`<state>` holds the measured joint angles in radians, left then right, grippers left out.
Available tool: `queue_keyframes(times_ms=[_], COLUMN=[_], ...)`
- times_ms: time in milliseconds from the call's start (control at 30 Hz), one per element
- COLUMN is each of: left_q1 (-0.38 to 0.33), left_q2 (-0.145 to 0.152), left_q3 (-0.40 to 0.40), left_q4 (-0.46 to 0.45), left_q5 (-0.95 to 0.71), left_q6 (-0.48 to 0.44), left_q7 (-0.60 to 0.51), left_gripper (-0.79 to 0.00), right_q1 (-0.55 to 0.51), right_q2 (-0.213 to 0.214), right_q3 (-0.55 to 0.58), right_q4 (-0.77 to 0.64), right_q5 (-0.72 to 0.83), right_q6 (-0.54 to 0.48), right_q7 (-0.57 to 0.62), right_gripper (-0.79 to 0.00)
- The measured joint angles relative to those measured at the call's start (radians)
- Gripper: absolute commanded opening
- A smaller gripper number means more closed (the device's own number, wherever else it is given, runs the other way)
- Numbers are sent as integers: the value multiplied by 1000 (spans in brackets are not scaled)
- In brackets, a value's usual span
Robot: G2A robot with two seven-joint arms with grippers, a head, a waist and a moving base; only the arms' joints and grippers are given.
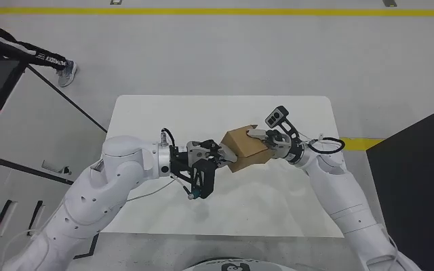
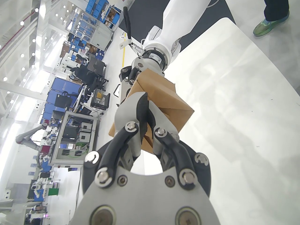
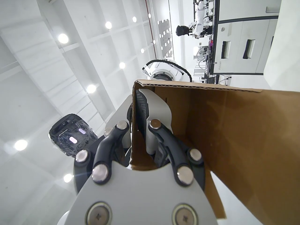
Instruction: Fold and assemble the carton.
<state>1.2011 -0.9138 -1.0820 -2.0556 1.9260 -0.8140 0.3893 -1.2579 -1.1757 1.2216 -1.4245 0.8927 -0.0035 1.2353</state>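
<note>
2 grippers meet at 1 brown carton [image 1: 244,150] in the top view, over the middle of the white table [image 1: 169,115], a little toward the robot's right. The left gripper [image 1: 227,154] comes at the carton's near-left corner and the right gripper [image 1: 260,135] at its far-right top edge, so the box sits tilted between them. Its underside is clear of the table.

In the left wrist view, the left gripper [image 2: 144,101] has its 2 fingers drawn nearly together, with a cardboard edge of the carton [image 2: 168,99] pinched between the dark pads. The box shows folded panels meeting in a diagonal seam on the side facing the camera. Beyond it the right gripper [image 2: 130,74] is against the carton's far end, and the table [image 2: 234,90] lies behind the box.

In the right wrist view, the right gripper [image 3: 134,104] straddles 1 wall of the carton [image 3: 222,129]: 1 finger [image 3: 143,104] with a textured pad lies inside the box against the wall, the other sits outside it, and the 2 are closed tight on the cardboard. The corrugated top edge of the open box runs away from the gripper, and the bare inner face of the adjoining wall is turned toward the camera.
</note>
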Motion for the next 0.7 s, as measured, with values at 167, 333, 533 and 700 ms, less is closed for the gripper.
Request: queue_keyframes(times_ms=[167,333,533,700], left_q1=[-6,-9,-13,-16], left_q2=[0,1,2,2], left_q3=[5,10,13,16], left_q4=[4,7,13,18], left_q5=[2,7,8,6], left_q6=[-2,-6,-5,-2], left_q7=[5,9,10,6], left_gripper=[-785,-785,-785,-785], right_q1=[3,5,7,8], right_q2=[0,0,0,-1], right_q3=[-1,-2,-8,-17], right_q4=[2,3,0,-3], right_q5=[-3,-5,-9,-17], right_q6=[2,6,10,8], right_q7=[-7,-15,-19,-16], right_gripper=[-785,-785,-785,-785])
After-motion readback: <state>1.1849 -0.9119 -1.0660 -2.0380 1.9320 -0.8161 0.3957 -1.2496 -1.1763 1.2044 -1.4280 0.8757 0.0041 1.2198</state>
